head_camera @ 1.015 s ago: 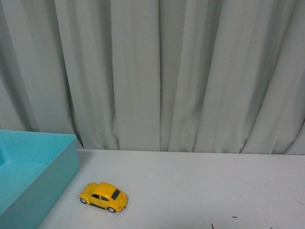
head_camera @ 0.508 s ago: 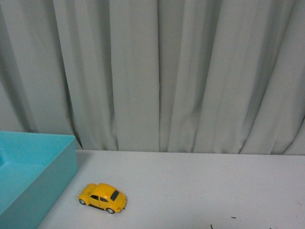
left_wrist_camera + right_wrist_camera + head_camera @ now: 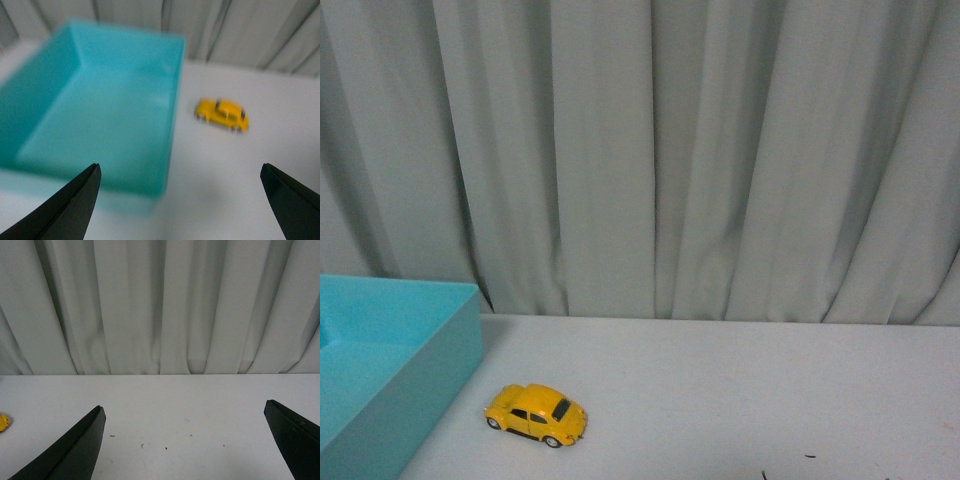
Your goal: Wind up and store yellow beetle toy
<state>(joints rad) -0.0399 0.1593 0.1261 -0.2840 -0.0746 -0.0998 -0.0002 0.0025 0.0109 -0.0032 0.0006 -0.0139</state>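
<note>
The yellow beetle toy [image 3: 536,413] stands on the white table [image 3: 740,390] toward its left edge, just beside the turquoise box [image 3: 448,365] and not touching it. A grey curtain [image 3: 720,150] hangs behind the far edge. The left gripper [image 3: 178,169] and the right gripper [image 3: 184,406] both have their jaws wide apart.

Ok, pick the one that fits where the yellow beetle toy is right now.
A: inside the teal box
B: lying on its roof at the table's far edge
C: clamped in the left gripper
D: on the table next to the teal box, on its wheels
D: the yellow beetle toy stands on its wheels on the white table, just outside the wall of the teal box, and the left gripper is open and holds nothing.
</note>
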